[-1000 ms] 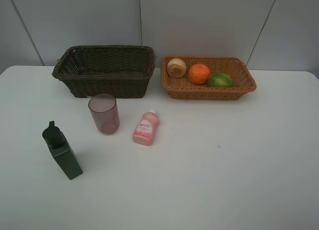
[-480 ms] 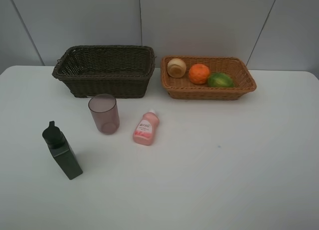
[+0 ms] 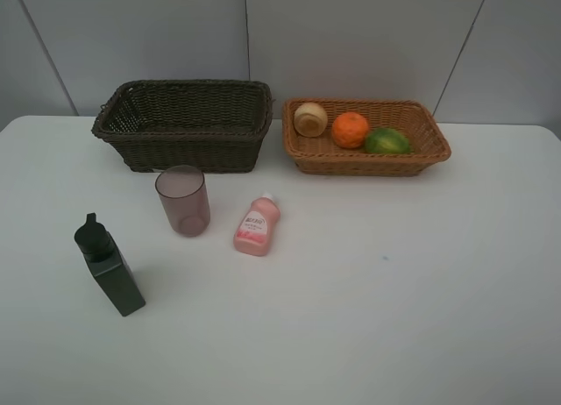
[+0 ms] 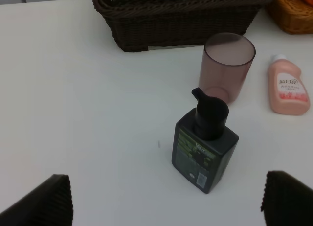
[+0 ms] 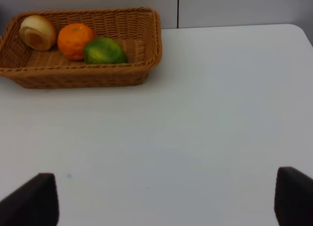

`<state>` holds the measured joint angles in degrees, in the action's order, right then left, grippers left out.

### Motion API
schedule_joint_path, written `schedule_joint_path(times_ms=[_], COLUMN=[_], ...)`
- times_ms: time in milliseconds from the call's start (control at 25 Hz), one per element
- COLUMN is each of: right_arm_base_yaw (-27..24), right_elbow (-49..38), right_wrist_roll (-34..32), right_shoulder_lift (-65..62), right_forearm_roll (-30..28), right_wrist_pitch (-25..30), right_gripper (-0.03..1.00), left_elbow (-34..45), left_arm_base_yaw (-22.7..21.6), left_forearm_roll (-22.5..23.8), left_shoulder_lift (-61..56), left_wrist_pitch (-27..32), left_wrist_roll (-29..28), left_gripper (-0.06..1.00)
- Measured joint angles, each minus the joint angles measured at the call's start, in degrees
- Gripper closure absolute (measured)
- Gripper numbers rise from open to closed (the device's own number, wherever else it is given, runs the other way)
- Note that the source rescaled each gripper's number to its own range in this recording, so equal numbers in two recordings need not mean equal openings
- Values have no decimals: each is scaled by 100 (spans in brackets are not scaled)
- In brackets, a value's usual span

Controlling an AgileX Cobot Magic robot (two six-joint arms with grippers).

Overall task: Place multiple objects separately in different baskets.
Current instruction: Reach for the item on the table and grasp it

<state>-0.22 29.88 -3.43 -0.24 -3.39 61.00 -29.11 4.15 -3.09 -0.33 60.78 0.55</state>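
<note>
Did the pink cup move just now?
No. The pink cup stays upright at the same spot in front of the dark brown basket.

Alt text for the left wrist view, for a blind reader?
A dark green square pump bottle stands upright on the white table ahead of the left gripper, jaws wide open. Beyond it: an upright translucent pink cup, a small pink bottle lying beside it, and a dark brown wicker basket.

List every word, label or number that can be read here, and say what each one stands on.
On the small pink bottle: a label with reddish print, too blurred to read.
On the dark green pump bottle: a label with pale print, too small to read.
No other writing shows.
</note>
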Motion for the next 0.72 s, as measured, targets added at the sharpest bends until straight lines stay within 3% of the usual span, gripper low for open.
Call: schedule_joint_path(times_ms=[720], right_arm_base_yaw=[0], right_elbow=[0], right_wrist_roll=[0], right_shoulder_lift=[0], right_forearm_roll=[0], right_wrist_pitch=[0], right_gripper=[7], left_elbow=[0], left_arm_base_yaw=[0], left_forearm_roll=[0], left_shoulder_lift=[0], left_wrist_pitch=[0], left_wrist_roll=[0], left_gripper=[-6])
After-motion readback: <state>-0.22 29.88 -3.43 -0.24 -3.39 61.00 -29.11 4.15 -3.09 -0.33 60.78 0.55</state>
